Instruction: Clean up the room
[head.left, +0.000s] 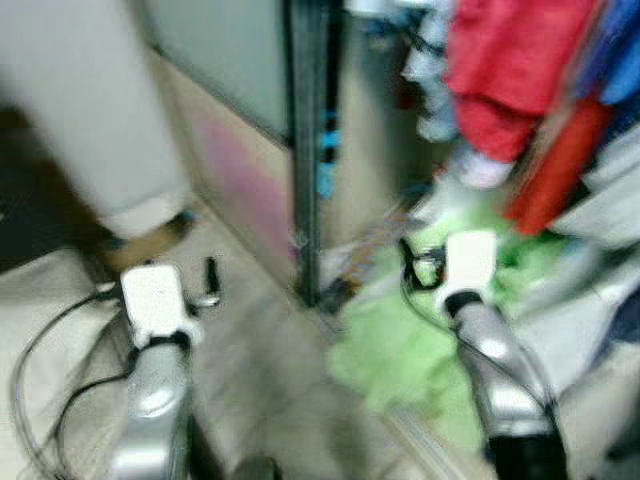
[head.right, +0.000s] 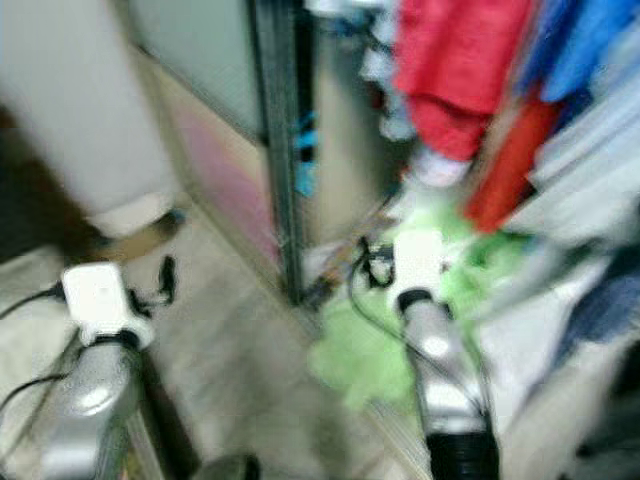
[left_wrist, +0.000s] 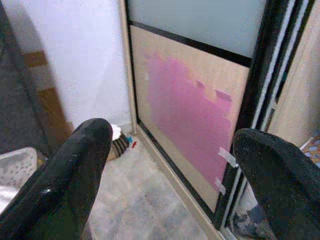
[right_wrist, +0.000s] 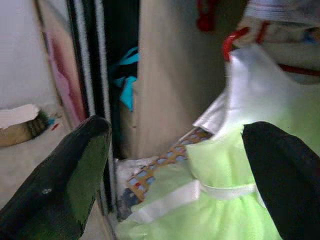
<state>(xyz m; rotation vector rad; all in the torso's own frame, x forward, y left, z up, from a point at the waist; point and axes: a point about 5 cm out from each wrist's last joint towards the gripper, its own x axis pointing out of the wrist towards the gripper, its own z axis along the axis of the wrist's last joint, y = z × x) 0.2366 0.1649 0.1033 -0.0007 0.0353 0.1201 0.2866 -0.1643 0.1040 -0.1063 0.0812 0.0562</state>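
Note:
A light green dress (right_wrist: 225, 200) with a white satin top and sash hangs low on a red hanger (right_wrist: 231, 40), and its skirt spreads onto the floor (head.left: 400, 350). My right gripper (right_wrist: 175, 140) is open just in front of it, fingers wide apart and holding nothing. My left gripper (left_wrist: 170, 145) is open too, high above the floor, and faces the wardrobe's sliding door (left_wrist: 190, 110), which has a pink patch. Both head views are blurred.
Red garments (head.left: 510, 70) and blue ones (head.right: 590, 50) hang in the open wardrobe on the right. The door's dark frame (head.left: 305, 150) stands between my arms. A brown striped thing with a white top lies at the foot of the white wall (head.left: 80, 100). Black cables (head.left: 30, 370) trail beside my left arm.

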